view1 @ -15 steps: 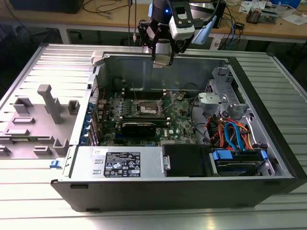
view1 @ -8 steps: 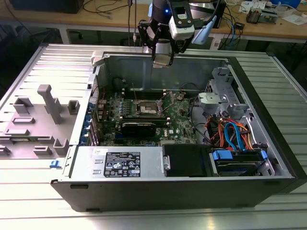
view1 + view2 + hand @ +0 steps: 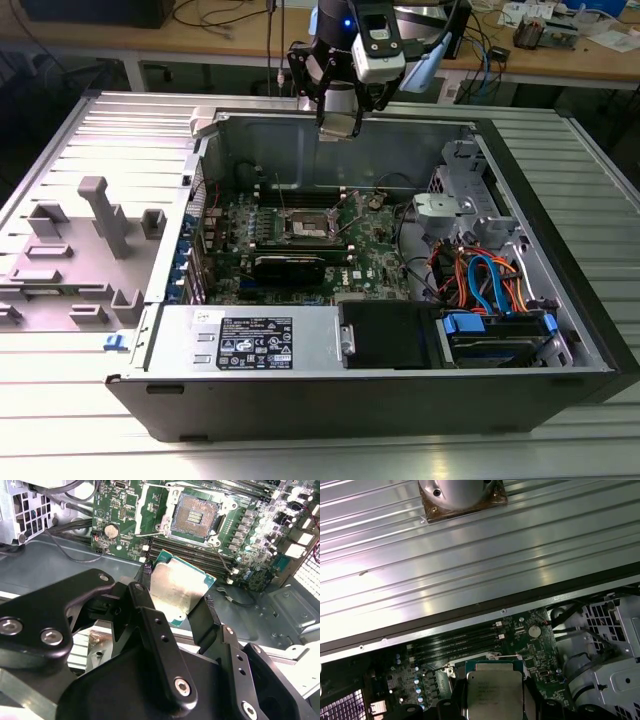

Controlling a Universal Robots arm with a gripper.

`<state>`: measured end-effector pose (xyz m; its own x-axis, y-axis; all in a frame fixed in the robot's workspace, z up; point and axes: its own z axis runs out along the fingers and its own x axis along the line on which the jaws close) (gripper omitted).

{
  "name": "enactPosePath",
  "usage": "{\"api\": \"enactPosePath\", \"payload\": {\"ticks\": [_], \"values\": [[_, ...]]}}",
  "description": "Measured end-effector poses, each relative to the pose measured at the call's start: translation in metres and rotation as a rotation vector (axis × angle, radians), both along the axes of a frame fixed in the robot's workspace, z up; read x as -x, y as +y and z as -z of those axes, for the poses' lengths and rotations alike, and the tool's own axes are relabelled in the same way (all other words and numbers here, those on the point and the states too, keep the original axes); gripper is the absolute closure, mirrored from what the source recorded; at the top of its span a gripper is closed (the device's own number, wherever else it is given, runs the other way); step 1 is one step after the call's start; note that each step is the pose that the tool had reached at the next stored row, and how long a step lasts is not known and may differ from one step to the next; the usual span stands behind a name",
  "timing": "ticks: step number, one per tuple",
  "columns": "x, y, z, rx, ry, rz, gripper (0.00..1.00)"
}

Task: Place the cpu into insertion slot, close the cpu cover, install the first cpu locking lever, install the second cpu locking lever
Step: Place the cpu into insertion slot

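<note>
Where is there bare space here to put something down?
Ribbed table in front of the case, and its strip at the exterior view's right. Crowded: cables inside the case, the motherboard, grey fixtures at the exterior view's left. Gripper holds the cpu above the case.

Print on label [image 3: 248,345] of power supply [image 3: 322,332] unreadable.
</note>
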<state>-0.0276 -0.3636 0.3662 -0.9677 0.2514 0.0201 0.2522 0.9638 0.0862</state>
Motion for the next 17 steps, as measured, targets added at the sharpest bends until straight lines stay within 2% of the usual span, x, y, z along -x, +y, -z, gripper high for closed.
{"api": "enactPosePath", "payload": {"ticks": [17], "values": [[0.0,0.0,0.0,0.0,0.0001,0.013,0.46]]}}
